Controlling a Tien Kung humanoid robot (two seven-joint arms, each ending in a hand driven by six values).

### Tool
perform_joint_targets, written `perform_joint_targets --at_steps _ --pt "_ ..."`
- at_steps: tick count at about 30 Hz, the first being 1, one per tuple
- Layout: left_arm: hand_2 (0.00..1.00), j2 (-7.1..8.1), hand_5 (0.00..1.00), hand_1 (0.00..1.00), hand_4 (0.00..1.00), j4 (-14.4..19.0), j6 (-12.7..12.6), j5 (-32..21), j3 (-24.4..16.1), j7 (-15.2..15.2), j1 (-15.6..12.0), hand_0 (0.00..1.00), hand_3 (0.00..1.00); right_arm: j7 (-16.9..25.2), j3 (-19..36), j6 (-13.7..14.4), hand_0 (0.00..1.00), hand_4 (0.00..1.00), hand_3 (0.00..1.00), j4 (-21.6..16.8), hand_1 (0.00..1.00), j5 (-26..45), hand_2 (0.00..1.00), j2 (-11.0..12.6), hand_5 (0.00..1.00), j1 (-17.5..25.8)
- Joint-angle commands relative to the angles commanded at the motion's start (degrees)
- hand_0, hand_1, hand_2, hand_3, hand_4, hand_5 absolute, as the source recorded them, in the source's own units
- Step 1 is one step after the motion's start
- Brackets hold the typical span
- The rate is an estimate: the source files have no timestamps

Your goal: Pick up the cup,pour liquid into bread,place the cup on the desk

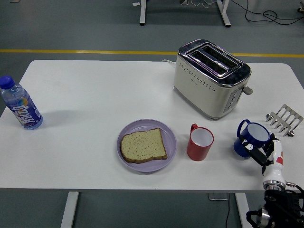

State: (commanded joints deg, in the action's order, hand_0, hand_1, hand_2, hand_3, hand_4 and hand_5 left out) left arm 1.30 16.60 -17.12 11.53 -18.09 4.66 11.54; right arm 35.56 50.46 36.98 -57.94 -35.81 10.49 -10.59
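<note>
Just right of the red cup (200,143), past a gap of bare table (95,95), the blue cup (253,139) sits tilted with the right hand (267,156) against its near side, fingers (255,154) curled at its wall, though whether they truly clamp it I cannot tell. Left of the red cup lies the bread (143,145) on a purple plate (168,133); behind it stands the toaster (211,78), a rack (284,119) far right, a bottle (20,104) far left
</note>
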Motion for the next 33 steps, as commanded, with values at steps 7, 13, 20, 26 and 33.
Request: perform_joint_targets --at_steps 7,13,20,26,33 --pt "0.695 0.07 0.998 0.689 0.253 -0.02 -0.01 -0.57 0.36 -0.22 0.13 0.682 0.548 -1.69 2.07 0.00 0.422 0.859 0.479 -1.96 0.353 -4.43 0.464 1.18 0.054 -0.26" --pt "0.695 0.20 0.998 0.688 0.253 -0.03 -0.01 -1.05 0.65 -0.43 0.19 0.683 0.548 -4.08 3.99 0.00 0.379 0.850 0.444 -5.05 0.298 -9.70 0.439 2.92 0.059 -0.68" --pt "0.695 0.30 0.998 0.689 0.253 -0.06 -0.03 -1.42 0.91 -0.57 0.31 0.682 0.548 -8.75 5.55 0.00 0.340 0.853 0.439 -9.66 0.282 -17.25 0.430 4.78 0.067 -0.57" --pt "0.695 0.32 0.998 0.688 0.253 -0.07 -0.05 -1.59 1.00 -0.60 0.36 0.682 0.548 -13.41 5.61 0.00 0.308 0.829 0.439 -12.83 0.270 -22.25 0.423 5.89 0.059 -0.02" --pt "0.695 0.38 0.998 0.689 0.253 -0.07 -0.06 -1.58 0.98 -0.57 0.45 0.682 0.548 -18.49 4.98 0.00 0.300 0.823 0.435 -18.11 0.262 -28.35 0.415 7.61 0.061 -0.31"
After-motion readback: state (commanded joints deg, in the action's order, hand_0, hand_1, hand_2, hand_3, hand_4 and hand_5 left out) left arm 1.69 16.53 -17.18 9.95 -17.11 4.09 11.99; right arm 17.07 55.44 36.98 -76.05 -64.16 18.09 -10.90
